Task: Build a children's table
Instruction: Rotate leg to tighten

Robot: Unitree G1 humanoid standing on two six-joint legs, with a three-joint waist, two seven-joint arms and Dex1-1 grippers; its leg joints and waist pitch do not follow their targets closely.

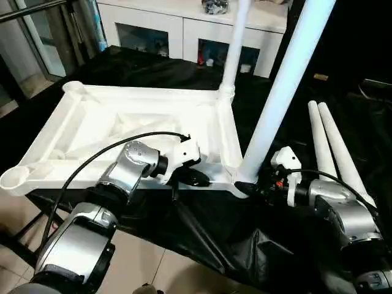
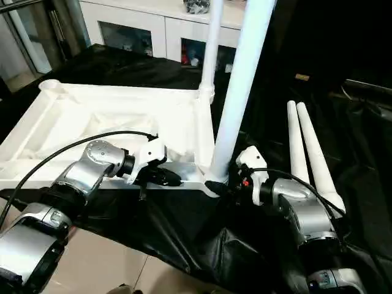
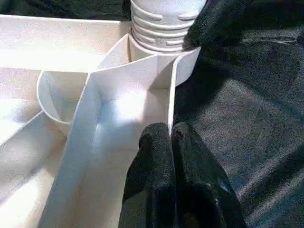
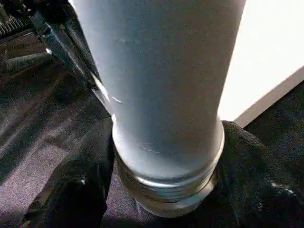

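Note:
The children's table top (image 1: pixel 122 116) lies upside down on a black cloth, ribbed underside up. One white leg (image 1: pixel 236 43) stands in its far right corner socket. A second leg (image 1: pixel 282 86) stands in the near right socket. My left gripper (image 1: pixel 199 177) is shut on the thin near rim wall (image 3: pixel 168 102) of the top, just beside that socket. My right gripper (image 1: pixel 248 184) sits at the base of the near leg (image 4: pixel 161 95). Its black fingers (image 4: pixel 80 185) press on either side, just above the threaded end.
Two loose white legs (image 1: pixel 334 147) lie side by side on the cloth (image 1: pixel 214 233) to the right of my right arm. A white cabinet (image 1: pixel 184 30) with glass-fronted compartments stands behind the table. Tiled floor (image 1: pixel 147 263) shows below the cloth's near edge.

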